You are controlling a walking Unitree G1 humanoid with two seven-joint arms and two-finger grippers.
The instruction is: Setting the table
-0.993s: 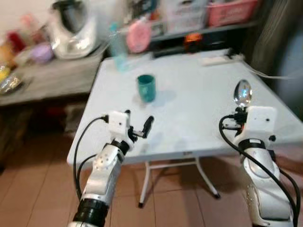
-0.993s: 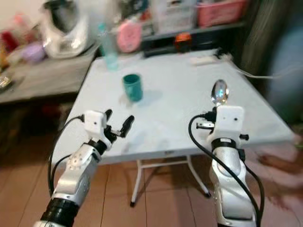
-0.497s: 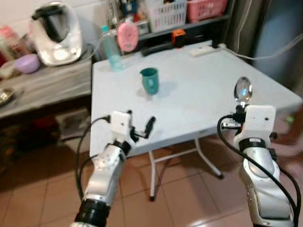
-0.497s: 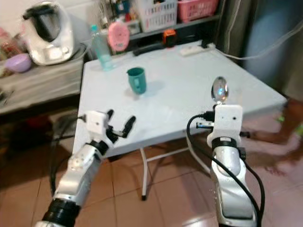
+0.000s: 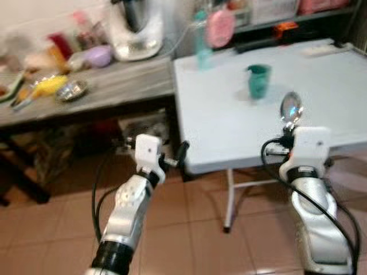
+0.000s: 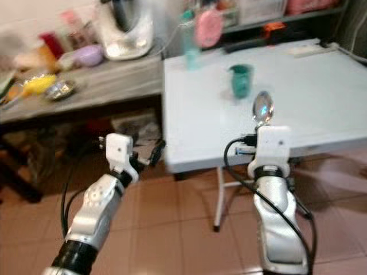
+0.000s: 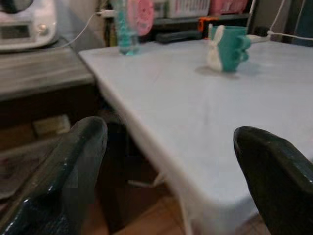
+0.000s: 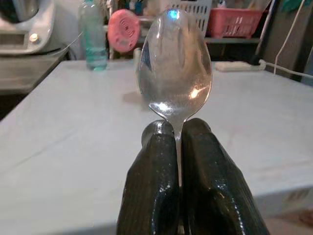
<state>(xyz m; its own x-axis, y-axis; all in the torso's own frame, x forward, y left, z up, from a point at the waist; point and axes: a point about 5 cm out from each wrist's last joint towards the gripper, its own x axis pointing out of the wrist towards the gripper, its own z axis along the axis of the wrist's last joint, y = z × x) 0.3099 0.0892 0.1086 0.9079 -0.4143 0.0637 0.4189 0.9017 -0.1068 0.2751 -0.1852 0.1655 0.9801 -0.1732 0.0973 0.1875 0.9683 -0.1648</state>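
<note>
Right gripper (image 8: 178, 142) pinches the shiny metal spoon (image 8: 175, 63) upright by its neck, centre-right of frame over the white table (image 5: 229, 123) edge; left gripper (image 5: 169, 157) wide open, empty; narrow grip, spoon could pivot or slip.

**Lighting and picture quality**

Head views motion-blurred throughout, worst along the cluttered shelf at the table's (image 5: 321, 109) far edge. Even, soft indoor light; faint shadow beside the green cup (image 5: 259, 81). Bright glints on the spoon (image 8: 174, 68) bowl. Left wrist view soft; near fingers (image 7: 63, 176) defocused.
</note>
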